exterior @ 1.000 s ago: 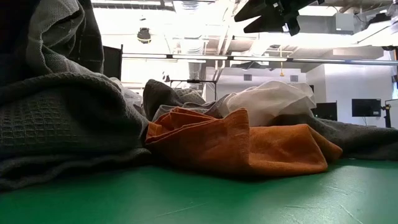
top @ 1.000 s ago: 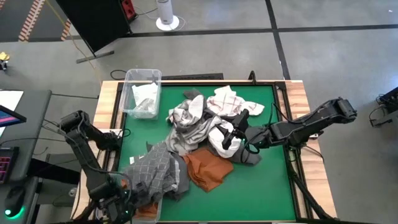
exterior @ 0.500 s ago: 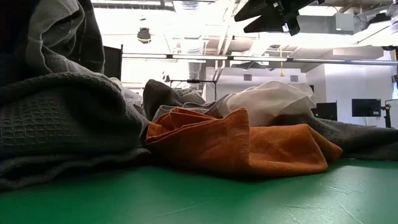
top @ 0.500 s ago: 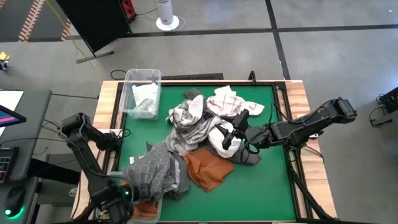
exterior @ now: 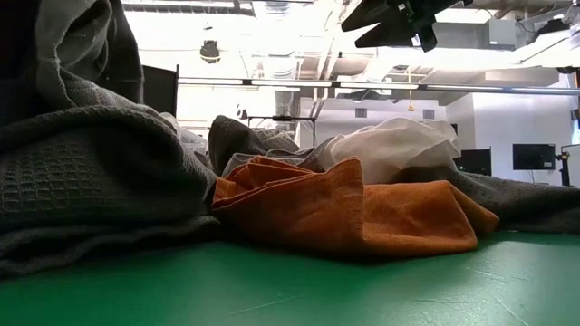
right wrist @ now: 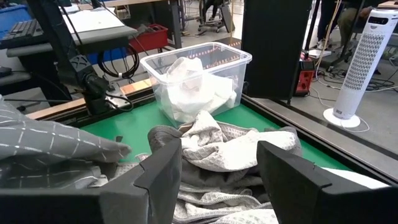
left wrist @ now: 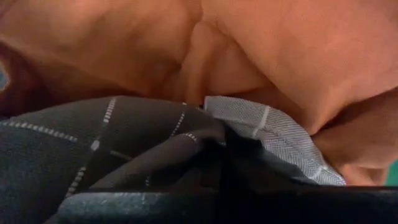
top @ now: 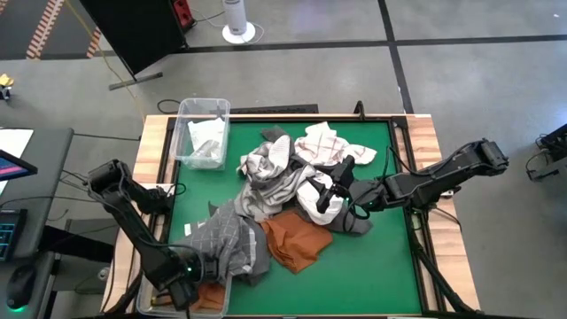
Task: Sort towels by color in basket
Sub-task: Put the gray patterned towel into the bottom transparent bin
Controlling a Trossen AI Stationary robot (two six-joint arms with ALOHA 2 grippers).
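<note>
My left hand [top: 182, 285] is hanging over the clear bin [top: 142, 299] at the 7 o'clock corner of the worktop [top: 381, 266]. The grey checked towel [top: 226, 244] is trailing from it, out across the bin's rim and onto the green surface. My left hand is shut on the cloth, which is covering it in the wrist view. An orange towel [top: 210, 297] is already lying in this bin, so I am judging this to be the wrong home for a grey check. To do the step well, I should be lifting high enough that the trailing tail clears the rim. That way it is not dragging the orange one out with it.

My right hand [top: 332, 182] is waiting partly open and holding nothing, at the 3 o'clock side of the heap in the middle of the worktop.

The checked cloth is looking thin and limp, a fine weave with pale lines on dark grey, folding into soft creases. The orange one is plusher, with rounded folds. In the heap, another orange towel [top: 297, 241] is lying at 6 o'clock. A white towel with red checks [top: 321, 140] is sitting at 12 o'clock. From table height, a dark grey waffle-textured towel [exterior: 82, 172] is looking thick and heavy. The second bin [top: 182, 111], at 11 o'clock, is holding crumpled white towels [top: 205, 142].
</note>
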